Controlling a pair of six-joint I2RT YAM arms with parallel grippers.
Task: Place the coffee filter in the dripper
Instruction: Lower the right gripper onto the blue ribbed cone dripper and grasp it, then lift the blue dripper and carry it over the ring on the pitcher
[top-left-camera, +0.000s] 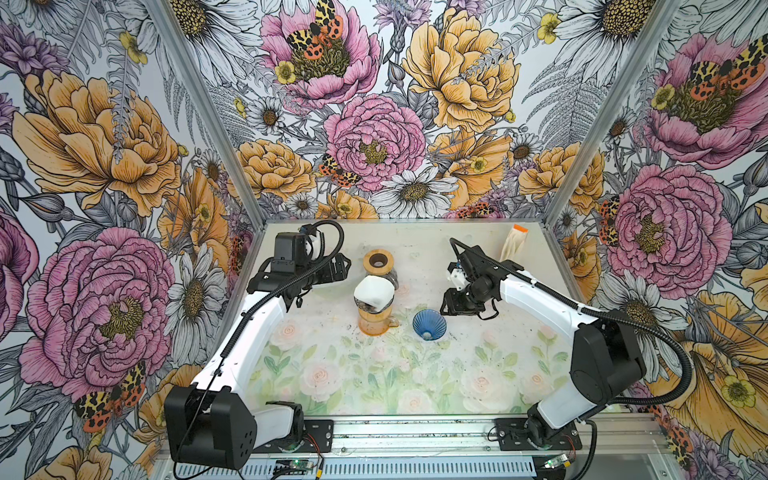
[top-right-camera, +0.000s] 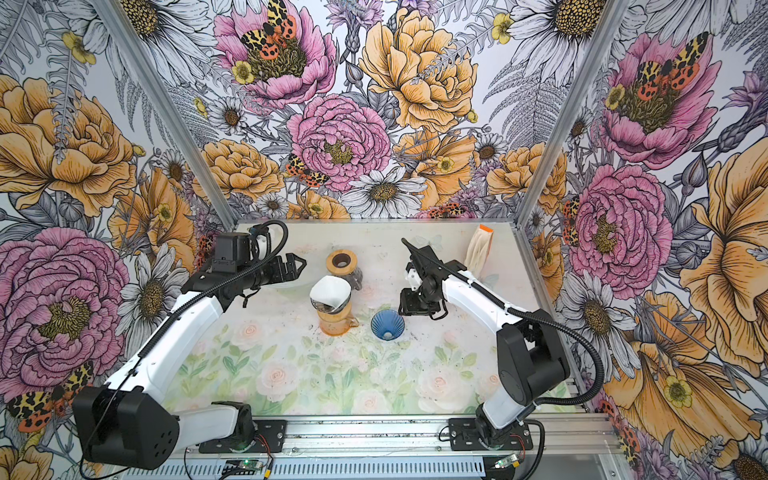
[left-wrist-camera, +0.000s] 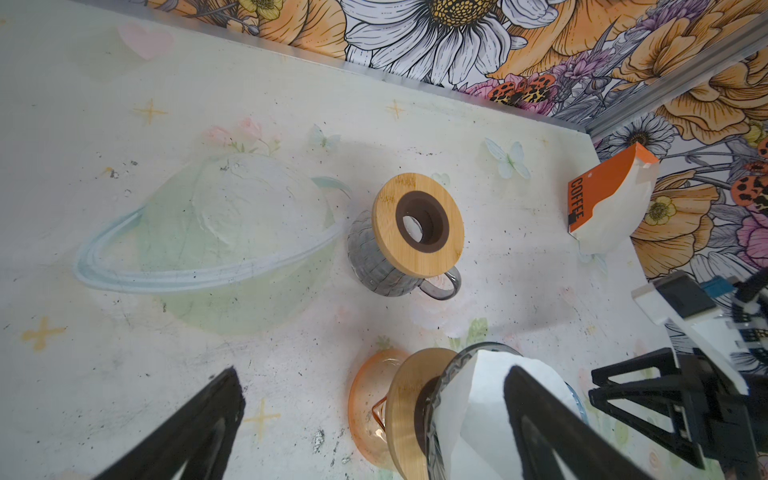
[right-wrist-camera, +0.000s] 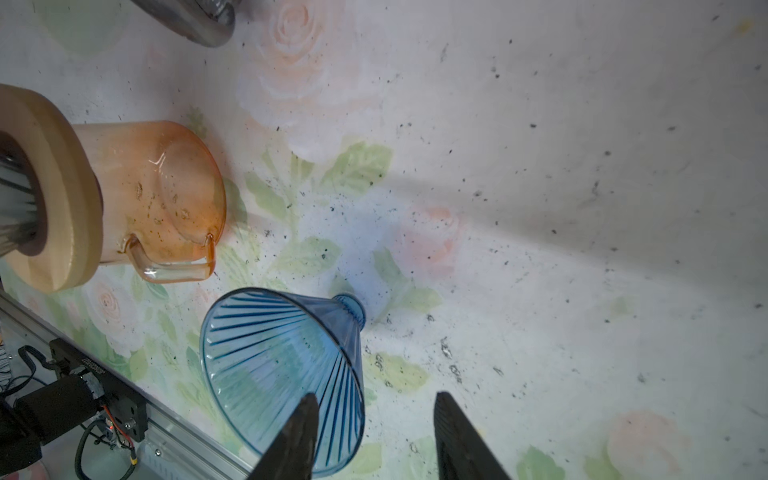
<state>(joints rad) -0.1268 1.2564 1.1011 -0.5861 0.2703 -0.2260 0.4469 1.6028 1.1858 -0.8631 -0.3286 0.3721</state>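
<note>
**Paper filter seated in glass dripper, both grippers open nearby**

The left gripper (top-left-camera: 340, 270) had its two black fingers (left-wrist-camera: 536, 415) spread wide, holding nothing. Just beside one finger stood the white coffee filter (left-wrist-camera: 482, 395). In the left wrist view that finger crossed in front of the paper. In both top views there was a gap between them.

The filter sat inside the glass dripper (left-wrist-camera: 446, 374). Its open mouth faced up and its narrow end went down into the cone, so its long axis ran roughly upright. The crumpled top edge rose above the dripper's rim. Below the dripper came a wooden collar (left-wrist-camera: 409, 399) on an orange carafe (top-left-camera: 374, 324).

Farther out from those fingers stood a grey carafe (left-wrist-camera: 386, 257) with its own wooden collar.

The right gripper (right-wrist-camera: 376, 399) had its fingers (right-wrist-camera: 295, 436) partly apart, holding nothing. Beside one finger stood a blue dripper (right-wrist-camera: 282, 361), upright with its narrow end down.

Well beyond the right gripper, a pack lettered COFFEE (left-wrist-camera: 602, 199) leaned at the far wall.
</note>
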